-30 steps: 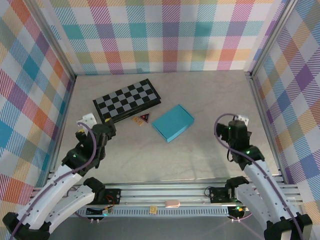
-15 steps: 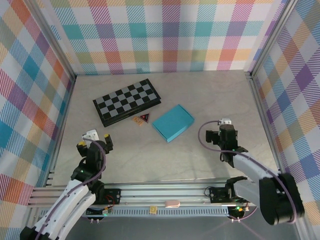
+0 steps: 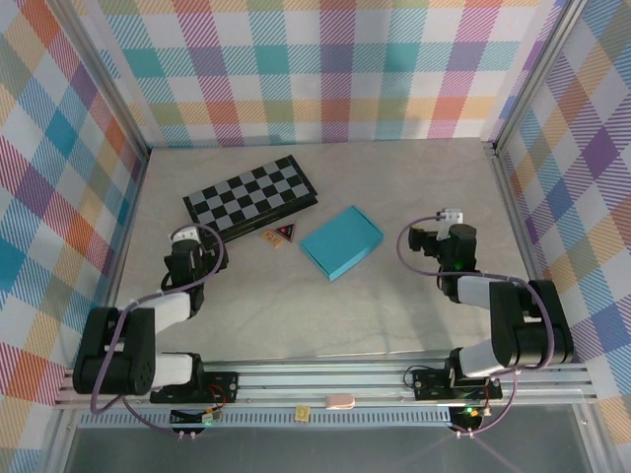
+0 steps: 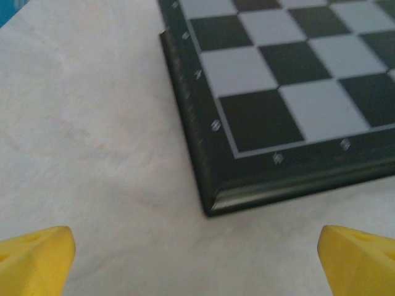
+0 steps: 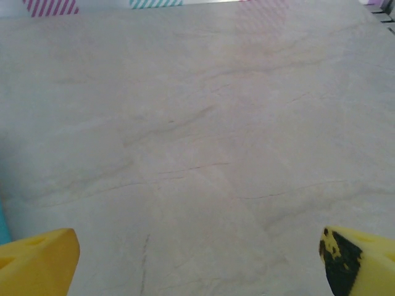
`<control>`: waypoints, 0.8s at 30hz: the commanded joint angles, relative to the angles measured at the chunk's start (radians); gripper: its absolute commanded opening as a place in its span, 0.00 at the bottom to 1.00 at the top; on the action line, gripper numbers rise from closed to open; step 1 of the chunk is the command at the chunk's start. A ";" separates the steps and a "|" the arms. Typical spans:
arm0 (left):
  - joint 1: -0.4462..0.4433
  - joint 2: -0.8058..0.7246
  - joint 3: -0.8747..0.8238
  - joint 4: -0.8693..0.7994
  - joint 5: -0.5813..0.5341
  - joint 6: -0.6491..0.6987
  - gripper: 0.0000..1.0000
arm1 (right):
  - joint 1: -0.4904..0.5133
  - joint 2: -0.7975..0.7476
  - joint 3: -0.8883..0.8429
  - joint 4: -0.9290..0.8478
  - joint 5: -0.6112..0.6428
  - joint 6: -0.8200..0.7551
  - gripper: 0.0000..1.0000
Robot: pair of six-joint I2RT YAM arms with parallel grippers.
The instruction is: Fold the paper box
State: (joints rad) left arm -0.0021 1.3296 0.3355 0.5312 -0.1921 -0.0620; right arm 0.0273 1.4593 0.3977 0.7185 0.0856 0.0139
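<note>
The left hand (image 4: 197, 259) and right hand (image 5: 197, 256) are hanging open, empty. The paper box (image 3: 341, 241) is looking light and bendy; pinch its edge.

A pale, marble-patterned desk (image 3: 414, 187) carries four things, all in its far and middle parts. A black-and-grey chessboard (image 3: 250, 199) lies flat at the left rear, turned at a slant to the desk's edges. To its right, near the middle, a closed teal paper box (image 3: 341, 241) lies flat, also at a slant, apart from the board. Between the two, just off the board's near edge, sit a small dark triangular piece (image 3: 286, 233) and, touching or just beside it on the left, a small orange tag (image 3: 270, 237). Seen close from the left wrist, the board's near corner (image 4: 247, 123) rests flush on the stone-like surface (image 4: 92, 154), letters and numbers marked along its dark border. The near part of the desk is bare, faintly veined surface (image 5: 197, 154).
</note>
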 commanded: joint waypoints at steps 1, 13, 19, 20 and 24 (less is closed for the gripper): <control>0.032 0.050 0.056 0.164 0.136 0.011 1.00 | -0.025 0.079 -0.028 0.195 -0.060 0.024 0.99; -0.015 0.250 0.063 0.358 0.176 0.052 1.00 | -0.020 0.072 0.018 0.092 -0.105 -0.008 0.99; -0.016 0.249 0.064 0.351 0.170 0.057 1.00 | -0.023 0.074 0.028 0.077 -0.129 -0.009 0.99; -0.018 0.249 0.065 0.350 0.164 0.057 1.00 | -0.024 0.076 0.027 0.079 -0.129 -0.009 0.99; -0.024 0.246 0.060 0.355 0.157 0.062 1.00 | -0.022 0.070 0.010 0.106 -0.132 -0.017 0.99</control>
